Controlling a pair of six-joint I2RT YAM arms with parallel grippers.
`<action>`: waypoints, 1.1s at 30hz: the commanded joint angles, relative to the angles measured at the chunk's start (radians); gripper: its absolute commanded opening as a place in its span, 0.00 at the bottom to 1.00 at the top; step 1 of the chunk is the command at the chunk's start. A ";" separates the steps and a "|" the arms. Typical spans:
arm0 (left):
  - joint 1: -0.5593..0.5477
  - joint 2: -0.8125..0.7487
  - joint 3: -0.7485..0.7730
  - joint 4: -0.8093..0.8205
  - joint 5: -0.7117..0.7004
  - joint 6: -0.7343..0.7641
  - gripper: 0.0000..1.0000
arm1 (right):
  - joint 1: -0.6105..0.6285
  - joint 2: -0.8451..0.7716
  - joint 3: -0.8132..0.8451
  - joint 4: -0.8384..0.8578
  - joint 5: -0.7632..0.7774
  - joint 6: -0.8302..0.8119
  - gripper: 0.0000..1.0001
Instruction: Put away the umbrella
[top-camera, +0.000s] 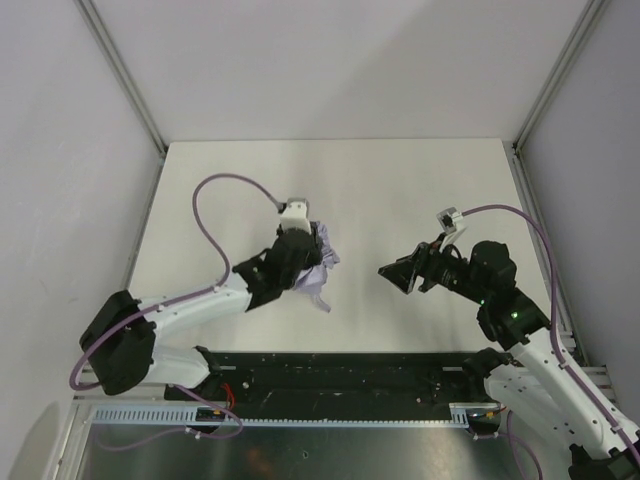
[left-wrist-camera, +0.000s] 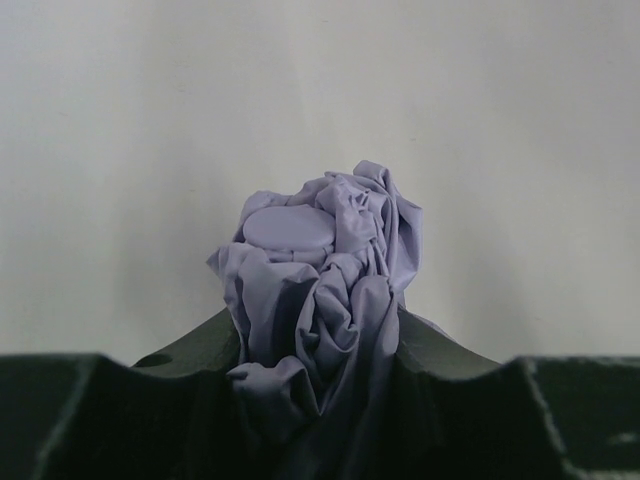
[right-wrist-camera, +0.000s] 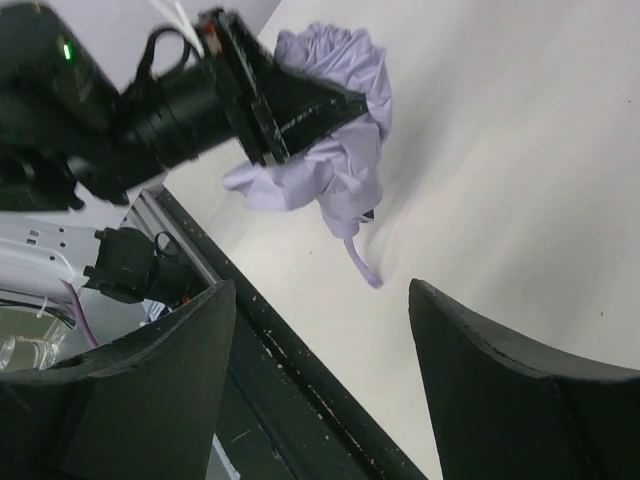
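Note:
The umbrella (top-camera: 322, 262) is a bunched pale lavender bundle near the middle of the white table. My left gripper (top-camera: 296, 262) is shut on its crumpled canopy; in the left wrist view the fabric (left-wrist-camera: 320, 290) fills the gap between the dark fingers, with a round flat cap on top. In the right wrist view the umbrella (right-wrist-camera: 335, 170) hangs from the left gripper, its wrist loop (right-wrist-camera: 362, 265) dangling toward the table. My right gripper (top-camera: 392, 272) is open and empty, to the right of the umbrella and apart from it. The shaft is hidden.
The white table (top-camera: 400, 190) is walled by pale panels on three sides. A black rail (top-camera: 340, 375) runs along the near edge by the arm bases. Lavender cables loop off both arms.

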 joint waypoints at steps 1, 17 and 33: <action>0.075 0.065 0.224 -0.434 0.297 -0.180 0.00 | -0.006 -0.015 0.002 0.020 -0.017 0.010 0.74; 0.145 0.361 0.371 -0.664 0.511 -0.197 0.71 | -0.005 0.016 -0.019 0.049 -0.033 0.028 0.74; 0.275 -0.277 0.492 -0.709 0.632 0.041 0.99 | -0.018 -0.019 0.104 -0.186 0.141 -0.016 0.76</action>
